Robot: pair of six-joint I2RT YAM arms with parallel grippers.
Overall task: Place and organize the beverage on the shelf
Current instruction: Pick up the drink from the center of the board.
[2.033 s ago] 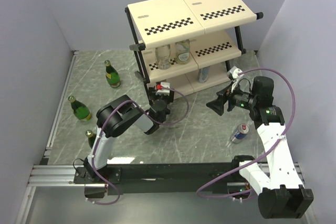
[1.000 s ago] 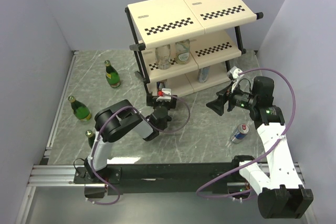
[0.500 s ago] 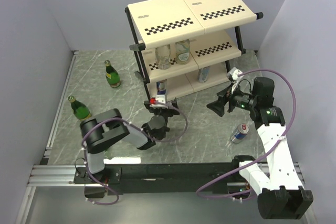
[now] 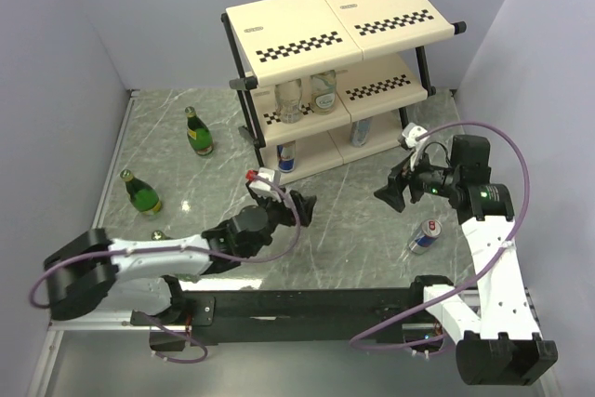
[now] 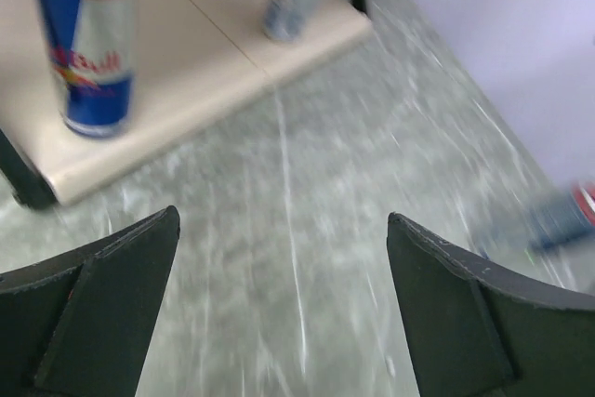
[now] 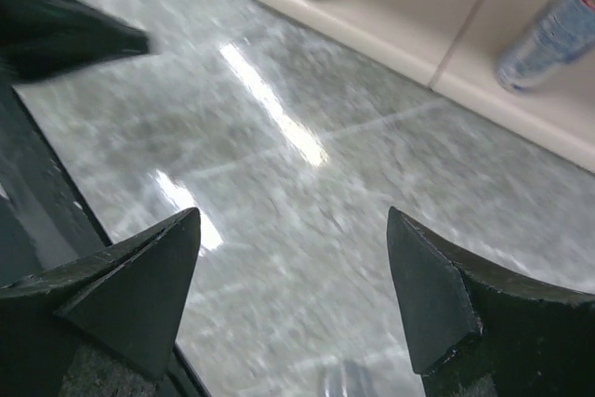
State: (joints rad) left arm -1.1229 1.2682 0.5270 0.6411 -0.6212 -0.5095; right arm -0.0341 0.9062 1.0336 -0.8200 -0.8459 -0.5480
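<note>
Marbled grey tabletop [image 4: 353,230]; slim silver-and-blue can [image 5: 84,39] at cream checkered shelf [image 4: 325,16] bottom-tier front edge; left gripper [image 4: 299,204], right gripper [image 4: 390,191] wide, empty

A grey-green marbled worktop [image 4: 353,230] sits between pale lavender walls [image 4: 56,62]. A silver metal rail [image 4: 110,174] runs along its left edge. A bright streak of glare [image 6: 279,109] lies across the surface.

The left arm [image 4: 149,253] and right arm [image 4: 493,258] are built of white shells joined by bulky black joints, and a purple cable [image 4: 507,151] loops loosely along each. The left hand [image 4: 299,204] and right hand [image 4: 390,191] are black, each with two matte, wedge-shaped fingers [image 5: 93,313] and a small white block at the wrist. Both arms stand on a black rail [image 4: 307,304].
</note>
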